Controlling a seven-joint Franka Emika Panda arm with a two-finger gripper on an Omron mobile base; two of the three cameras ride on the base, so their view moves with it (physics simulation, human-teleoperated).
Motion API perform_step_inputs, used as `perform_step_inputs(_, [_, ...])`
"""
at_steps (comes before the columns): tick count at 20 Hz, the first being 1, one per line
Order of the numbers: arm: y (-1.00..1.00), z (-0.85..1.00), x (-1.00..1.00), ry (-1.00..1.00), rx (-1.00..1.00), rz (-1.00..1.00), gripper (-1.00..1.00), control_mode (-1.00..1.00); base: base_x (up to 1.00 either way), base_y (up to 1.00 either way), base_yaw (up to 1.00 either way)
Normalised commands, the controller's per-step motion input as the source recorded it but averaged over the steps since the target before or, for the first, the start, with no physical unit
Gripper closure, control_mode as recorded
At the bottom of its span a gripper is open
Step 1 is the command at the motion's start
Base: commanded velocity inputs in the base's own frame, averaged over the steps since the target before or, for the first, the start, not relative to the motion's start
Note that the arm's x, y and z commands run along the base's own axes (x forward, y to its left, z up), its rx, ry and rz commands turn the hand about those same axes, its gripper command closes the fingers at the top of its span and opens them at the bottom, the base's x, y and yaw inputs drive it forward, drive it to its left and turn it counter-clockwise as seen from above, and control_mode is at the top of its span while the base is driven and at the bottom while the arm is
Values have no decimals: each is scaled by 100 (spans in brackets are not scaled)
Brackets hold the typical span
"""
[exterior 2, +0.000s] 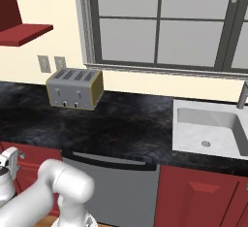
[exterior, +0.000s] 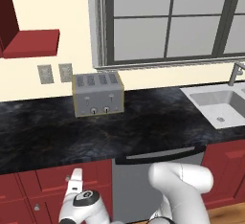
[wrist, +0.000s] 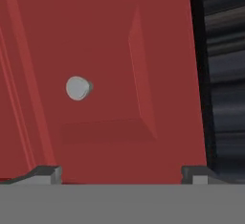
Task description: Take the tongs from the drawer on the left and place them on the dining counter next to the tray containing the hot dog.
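Straight ahead of the spread-open gripper [wrist: 122, 173], the drawer [wrist: 110, 74] was shut, its knob [wrist: 78, 88] left of centre between the fingertips and ungrasped, so the tongs presumably lay inside and every step remained.

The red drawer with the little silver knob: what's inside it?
That cannot be seen. The drawer is shut; the hand view shows its panel front and knob, with the open gripper facing it. Its contents are covered.

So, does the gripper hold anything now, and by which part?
Nothing is held. The gripper is open, its fingertips spread before the closed drawer, away from its knob.
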Motion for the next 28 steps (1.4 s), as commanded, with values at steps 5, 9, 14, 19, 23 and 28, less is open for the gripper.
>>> perform_step_inputs(5, [29, -22, 13, 0, 0, 0, -100, -100, 0, 0, 0])
perform_step_inputs(9, [13, -17, 15, 0, 0, 0, -100, -100, 0, 0, 0])
perform_step_inputs(14, [7, -19, 15, 0, 0, 0, -100, -100, 0, 0, 0])
perform_step_inputs(19, [13, -19, 16, 0, 0, 0, -100, -100, 0, 0, 0])
perform_step_inputs(23, [22, -17, 15, 0, 0, 0, -100, -100, 0, 0, 0])
perform_step_inputs(28, [22, -18, 17, 0, 0, 0, -100, -100, 0, 0, 0])
